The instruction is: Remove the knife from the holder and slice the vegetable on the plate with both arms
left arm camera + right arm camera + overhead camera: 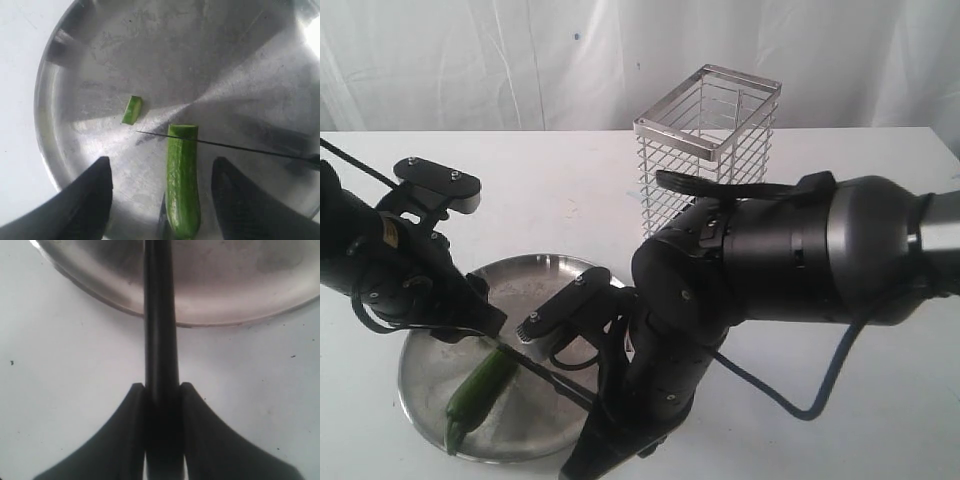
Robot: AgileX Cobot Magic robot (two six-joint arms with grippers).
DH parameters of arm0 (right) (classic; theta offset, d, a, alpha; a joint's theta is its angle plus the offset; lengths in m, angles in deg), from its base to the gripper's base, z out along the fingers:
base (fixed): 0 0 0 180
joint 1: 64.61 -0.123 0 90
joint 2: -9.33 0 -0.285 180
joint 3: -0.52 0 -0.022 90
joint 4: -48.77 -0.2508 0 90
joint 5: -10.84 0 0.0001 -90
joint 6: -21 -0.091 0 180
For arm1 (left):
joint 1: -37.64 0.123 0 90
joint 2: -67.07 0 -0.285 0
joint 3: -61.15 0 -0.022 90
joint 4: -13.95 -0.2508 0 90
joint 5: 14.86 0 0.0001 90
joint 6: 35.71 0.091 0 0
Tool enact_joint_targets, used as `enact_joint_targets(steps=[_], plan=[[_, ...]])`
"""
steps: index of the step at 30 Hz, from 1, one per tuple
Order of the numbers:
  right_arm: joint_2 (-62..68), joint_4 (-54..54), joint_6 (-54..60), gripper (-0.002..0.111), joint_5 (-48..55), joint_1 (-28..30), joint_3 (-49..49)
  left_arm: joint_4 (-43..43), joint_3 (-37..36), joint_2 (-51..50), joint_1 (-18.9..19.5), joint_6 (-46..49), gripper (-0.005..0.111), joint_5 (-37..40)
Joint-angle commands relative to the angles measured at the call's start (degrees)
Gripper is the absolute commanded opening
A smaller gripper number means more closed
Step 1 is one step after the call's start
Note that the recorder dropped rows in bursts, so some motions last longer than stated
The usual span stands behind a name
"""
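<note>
At the far left of the exterior view, bulky black left arm [380,265] reaching in from 9 o'clock, over the rim of the round, shiny, scuffed stainless-steel plate [440,375]. Left claw [160,200] spread open, its two black fingers [85,200] standing either side of the small dark green chili pepper [182,185] without touching it. Pepper lying on the plate toward 7 o'clock, cut end showing pale green inside. Just beyond that cut end, a small severed green pepper piece [132,110] resting apart on the bare steel. Slim black blade of the all-black paring knife [235,147] laid across the pepper right at the cut end, tip pointing past it toward the plate's left side. Further right, knife handle [160,340] clamped between the fingers of the right claw [161,395], closed tight on it, just off the plate's rim above the white tabletop [880,420]. Grey-and-black right arm [800,260] stretching in from 3 o'clock. Behind it, toward 12 o'clock, tall rectangular silver wire holder [710,140] standing upright on the tabletop, well apart from the plate.
</note>
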Motion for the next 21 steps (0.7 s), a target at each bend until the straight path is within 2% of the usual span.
enact_joint_targets(steps=[1, 6, 8, 10, 14, 15, 21], plan=[[0.21, -0.32, -0.14, 0.0, -0.38, -0.07, -0.22, 0.09, -0.37, 0.46, -0.02, -0.74, 0.062, 0.13], [0.2, -0.32, 0.22, 0.0, -0.38, -0.07, -0.22, 0.09, -0.37, 0.46, -0.02, -1.47, 0.062, -2.38], [0.2, -0.32, 0.22, 0.0, -0.38, -0.07, -0.22, 0.09, -0.37, 0.46, -0.02, -2.69, 0.057, -3.96], [0.2, -0.32, 0.22, 0.0, -0.38, -0.07, -0.22, 0.09, -0.37, 0.46, -0.02, -2.69, 0.043, -5.45], [0.2, -0.32, 0.22, 0.0, -0.38, -0.07, -0.22, 0.09, -0.37, 0.46, -0.02, -2.69, 0.005, -7.13], [0.2, -0.32, 0.22, 0.0, -0.38, -0.07, -0.22, 0.09, -0.37, 0.46, -0.02, -2.69, 0.0, -7.33], [0.2, -0.32, 0.34, 0.0, -0.38, -0.07, -0.22, 0.09, -0.37, -2.38, -0.02, -2.57, 0.0, -6.72]])
